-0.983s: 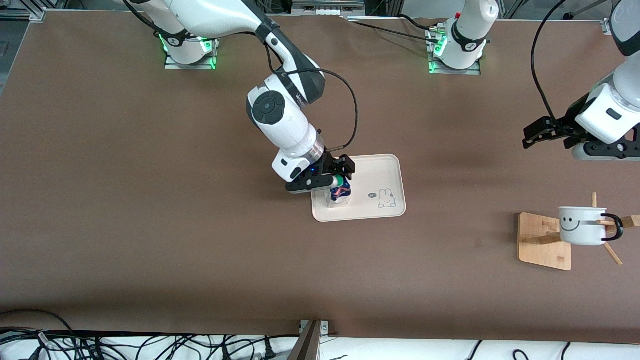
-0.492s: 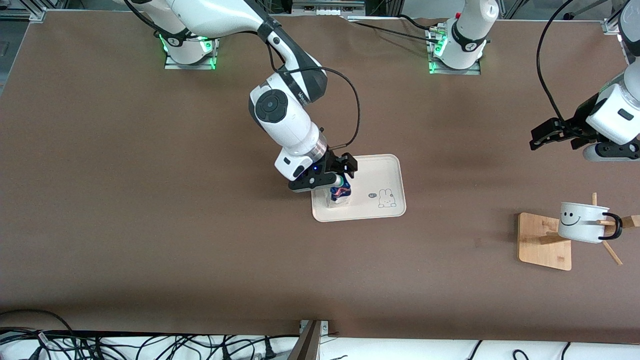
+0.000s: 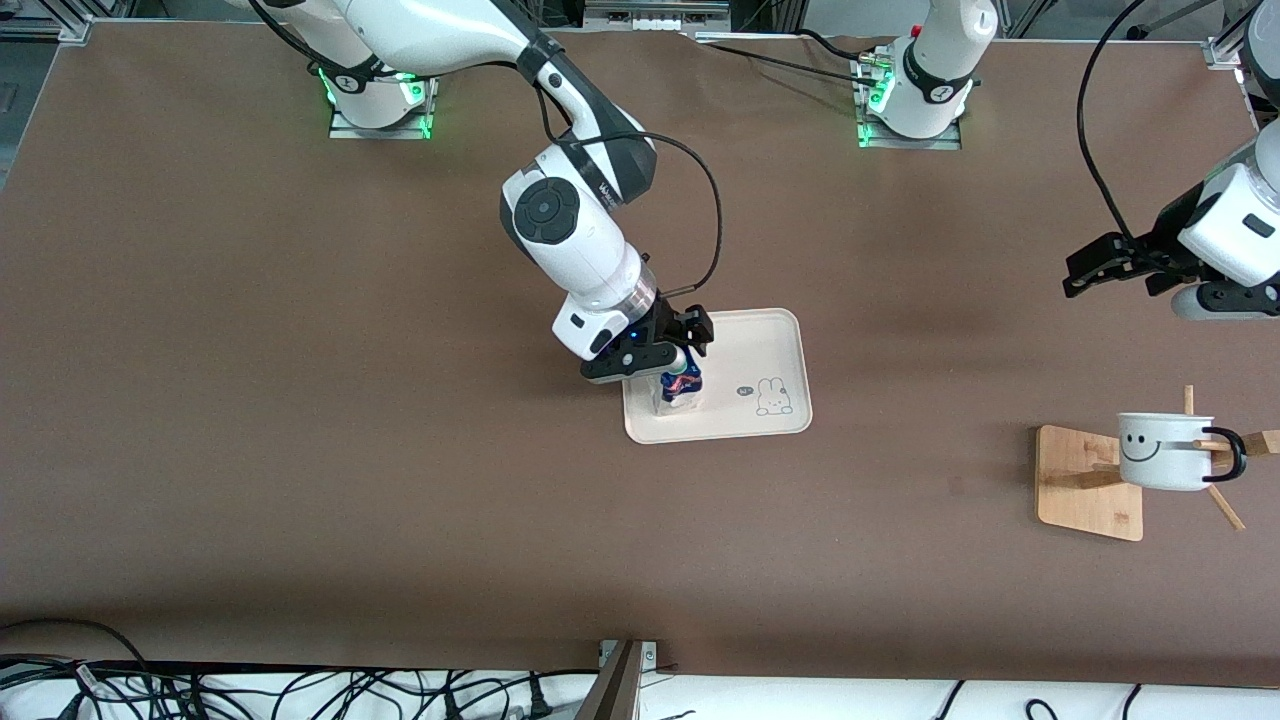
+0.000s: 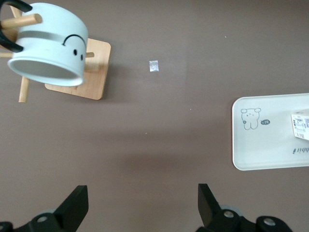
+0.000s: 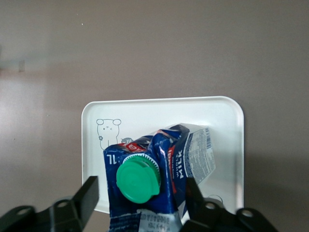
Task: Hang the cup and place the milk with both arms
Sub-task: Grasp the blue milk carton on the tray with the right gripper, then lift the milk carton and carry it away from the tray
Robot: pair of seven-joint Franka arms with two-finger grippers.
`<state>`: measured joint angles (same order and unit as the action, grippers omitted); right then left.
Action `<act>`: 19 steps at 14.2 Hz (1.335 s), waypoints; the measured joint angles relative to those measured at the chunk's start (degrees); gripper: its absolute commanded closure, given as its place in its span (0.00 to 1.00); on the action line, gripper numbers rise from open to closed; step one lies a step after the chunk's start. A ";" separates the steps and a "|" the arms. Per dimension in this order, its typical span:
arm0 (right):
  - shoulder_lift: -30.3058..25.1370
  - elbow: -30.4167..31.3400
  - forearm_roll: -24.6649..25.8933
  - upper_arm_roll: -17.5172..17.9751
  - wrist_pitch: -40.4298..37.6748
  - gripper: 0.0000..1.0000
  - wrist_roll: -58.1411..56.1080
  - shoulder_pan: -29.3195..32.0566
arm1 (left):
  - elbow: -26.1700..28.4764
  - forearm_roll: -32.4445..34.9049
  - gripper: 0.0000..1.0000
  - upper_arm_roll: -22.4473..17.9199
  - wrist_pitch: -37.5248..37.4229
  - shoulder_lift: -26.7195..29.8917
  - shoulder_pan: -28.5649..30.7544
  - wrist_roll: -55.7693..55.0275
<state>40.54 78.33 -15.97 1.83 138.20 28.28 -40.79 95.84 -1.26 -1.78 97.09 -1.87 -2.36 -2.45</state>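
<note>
As the right claw [image 3: 676,362] closes on the blue-topped milk carton [image 3: 683,385] on the cream tray [image 3: 770,340] mid-frame, the open left claw [image 3: 1090,270] retreats over the brown tabletop [image 3: 300,400]. The white smiley mug [image 3: 1165,452] is hung: both look placed.

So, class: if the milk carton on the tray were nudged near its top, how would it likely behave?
The milk carton is tall over a small base, so it would probably tip rather than slide. Its blue top looks creased, suggesting soft walls that dent under a squeeze. The tray looks smooth, so a low push might slide it instead. The right hand is around it, fingers apart.
</note>
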 measured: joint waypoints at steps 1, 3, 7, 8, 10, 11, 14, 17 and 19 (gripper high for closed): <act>0.16 0.00 0.02 0.00 0.00 0.81 -0.91 0.00 | -0.50 0.00 0.00 0.63 -0.54 0.01 -0.11 0.00; 0.38 0.00 0.02 0.00 0.02 1.00 -2.69 0.01 | -1.28 0.00 0.00 1.92 -1.15 0.08 -0.27 0.00; 0.74 0.00 0.02 0.00 0.02 1.00 -3.21 0.01 | -1.67 0.00 0.00 2.27 -1.68 0.34 -0.42 -0.03; 0.74 -0.03 0.02 0.00 0.02 1.00 -3.21 0.01 | -1.67 0.00 0.00 2.15 -1.73 0.47 -0.41 -0.04; 0.74 -0.19 0.02 -0.01 0.02 1.00 -3.21 0.02 | -1.67 0.00 0.00 2.05 -1.81 0.65 -0.41 -0.05; 0.68 -0.46 0.02 -0.08 0.00 1.00 -3.21 0.06 | -1.67 0.00 0.00 2.06 -1.84 0.67 -0.41 -0.07; -1.07 -2.32 0.02 -1.00 -5.76 1.00 -3.20 0.88 | -1.67 0.00 0.00 1.92 -2.33 0.68 -0.28 -0.27; -5.24 -6.86 0.03 -2.33 -18.69 1.00 -3.20 4.45 | -1.69 0.00 0.00 1.87 -2.52 0.68 -0.01 -0.35; -8.38 -10.20 0.09 -5.70 -29.77 1.00 -3.32 6.95 | -1.69 0.00 0.00 1.87 -2.62 0.68 0.02 -0.39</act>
<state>32.15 68.12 -15.89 -3.87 108.42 24.97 -33.83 94.15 -1.26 0.09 94.47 -1.19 -2.34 -2.84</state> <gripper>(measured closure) 0.991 0.000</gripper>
